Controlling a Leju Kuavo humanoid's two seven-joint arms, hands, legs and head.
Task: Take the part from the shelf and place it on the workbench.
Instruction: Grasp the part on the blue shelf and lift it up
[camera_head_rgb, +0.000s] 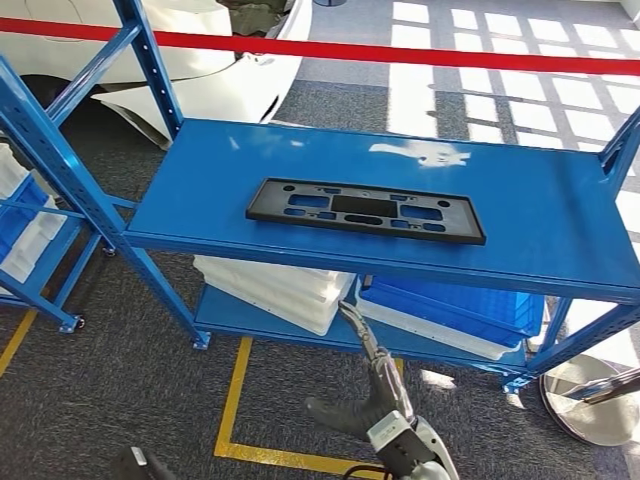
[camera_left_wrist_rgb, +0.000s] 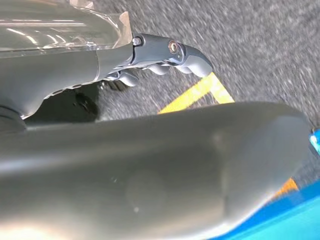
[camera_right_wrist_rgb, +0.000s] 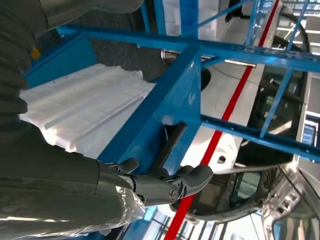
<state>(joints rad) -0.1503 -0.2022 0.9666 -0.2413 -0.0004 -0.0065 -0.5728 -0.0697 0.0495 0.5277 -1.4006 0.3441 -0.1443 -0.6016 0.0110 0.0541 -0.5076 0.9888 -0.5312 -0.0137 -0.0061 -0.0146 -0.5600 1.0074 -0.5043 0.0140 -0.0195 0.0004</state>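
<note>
The part (camera_head_rgb: 365, 211) is a flat black rectangular plate with several cut-outs. It lies on the top deck of the blue shelf (camera_head_rgb: 528, 200), near the front edge. My right hand (camera_head_rgb: 367, 392) is raised below and in front of the shelf, under the part's middle, fingers spread, holding nothing. In the right wrist view that hand (camera_right_wrist_rgb: 166, 182) reaches toward the shelf's blue front beam (camera_right_wrist_rgb: 170, 110) without touching it. My left hand (camera_left_wrist_rgb: 162, 52) hangs low over the grey carpet, fingers loosely extended and empty. A dark bit of it shows at the bottom left of the head view (camera_head_rgb: 136, 464).
White trays (camera_head_rgb: 275, 285) and blue crates (camera_head_rgb: 460, 305) fill the lower shelf. A second blue rack (camera_head_rgb: 30, 230) with bins stands at the left. Behind are a red barrier tape (camera_head_rgb: 377, 50) and a white car (camera_head_rgb: 211, 70). Yellow floor lines (camera_head_rgb: 234, 400) and a round metal base (camera_head_rgb: 596, 400) lie near.
</note>
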